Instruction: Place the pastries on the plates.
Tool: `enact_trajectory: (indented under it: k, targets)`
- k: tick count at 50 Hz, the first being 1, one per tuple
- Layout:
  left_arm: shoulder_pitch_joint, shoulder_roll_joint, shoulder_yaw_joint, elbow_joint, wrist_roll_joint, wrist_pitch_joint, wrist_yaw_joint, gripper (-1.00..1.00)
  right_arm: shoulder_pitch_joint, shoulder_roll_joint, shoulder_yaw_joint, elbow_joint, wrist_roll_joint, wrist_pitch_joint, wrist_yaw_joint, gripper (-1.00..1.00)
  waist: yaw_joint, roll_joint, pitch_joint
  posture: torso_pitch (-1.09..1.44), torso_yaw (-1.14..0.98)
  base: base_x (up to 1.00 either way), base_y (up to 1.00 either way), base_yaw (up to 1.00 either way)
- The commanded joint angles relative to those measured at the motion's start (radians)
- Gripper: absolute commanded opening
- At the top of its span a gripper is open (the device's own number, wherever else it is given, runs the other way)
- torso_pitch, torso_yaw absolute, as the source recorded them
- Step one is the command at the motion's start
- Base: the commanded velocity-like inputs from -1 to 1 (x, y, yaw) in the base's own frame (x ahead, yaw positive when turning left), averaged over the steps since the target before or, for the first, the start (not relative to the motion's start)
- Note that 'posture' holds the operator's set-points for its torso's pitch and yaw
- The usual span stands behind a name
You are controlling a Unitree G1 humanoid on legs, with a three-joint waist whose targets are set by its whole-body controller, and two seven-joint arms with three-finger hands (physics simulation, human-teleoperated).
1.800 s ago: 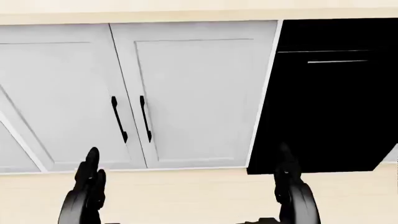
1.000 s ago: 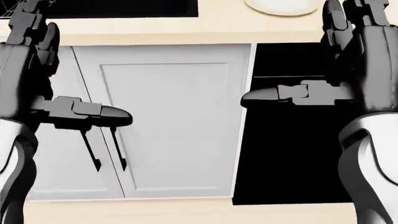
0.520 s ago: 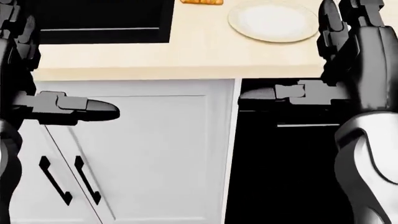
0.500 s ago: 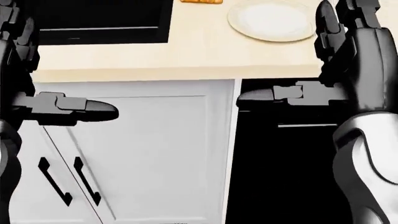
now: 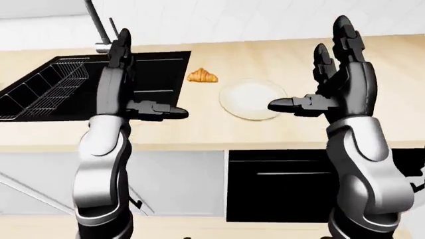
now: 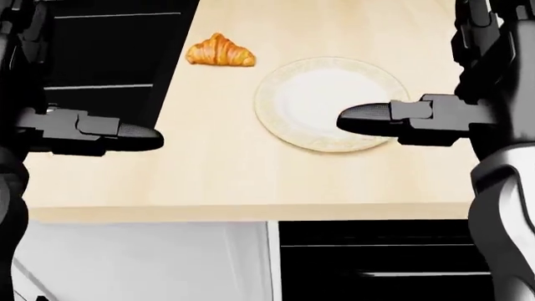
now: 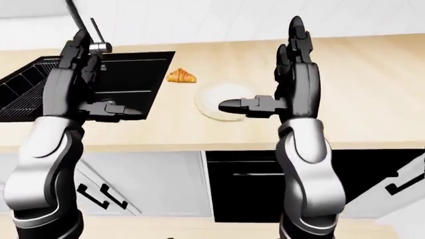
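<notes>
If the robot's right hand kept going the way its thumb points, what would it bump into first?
Probably nothing on the counter. In the head view the right hand has its thumb pointing left across the plate, but the hand seems raised above it. Further along that line is the left hand. Depth is hard to judge here.

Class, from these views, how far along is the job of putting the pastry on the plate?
Nothing is done yet: the golden-brown croissant lies on the pale wooden counter, apart from the empty round white plate. Nothing is in hand; the left hand and right hand are raised, open. Grasping and placing remain.
</notes>
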Motion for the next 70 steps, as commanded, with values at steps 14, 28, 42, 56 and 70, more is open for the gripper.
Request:
enact_trajectory:
  k: [14, 28, 42, 56, 70]
  targets:
    - [-0.017, 0.023, 0.023, -0.048, -0.001, 0.011, -0.003, 1.0, -0.039, -0.022, 0.003, -0.022, 0.023, -0.019, -0.024, 1.0, 0.015, 0.043, -0.038, 0.0, 0.0, 0.0, -0.07, 0.0]
    - [-0.02, 0.025, 0.022, -0.026, 0.003, -0.006, 0.0, 1.0, -0.028, -0.022, -0.013, -0.027, 0.032, -0.019, -0.045, 1.0, 0.02, 0.073, -0.024, 0.0, 0.0, 0.0, 0.0, -0.46]
    - [-0.031, 0.024, 0.019, -0.006, 0.009, -0.015, 0.002, 1.0, -0.043, -0.014, 0.003, -0.019, 0.004, -0.006, -0.012, 1.0, 0.027, 0.047, -0.02, 0.0, 0.0, 0.0, -0.08, -0.02]
    - [-0.011, 0.033, 0.029, -0.034, 0.012, 0.001, -0.005, 1.0, -0.035, -0.014, 0.005, -0.024, -0.004, -0.019, -0.011, 1.0, 0.038, -0.034, -0.015, 0.0, 0.0, 0.0, -0.37, 0.0]
    - [-0.185, 0.146, 0.02, 0.081, 0.058, 0.094, -0.12, 1.0, -0.035, -0.015, -0.004, -0.024, -0.002, -0.018, -0.01, 1.0, 0.026, 0.047, -0.02, 0.0, 0.0, 0.0, 0.0, 0.0]
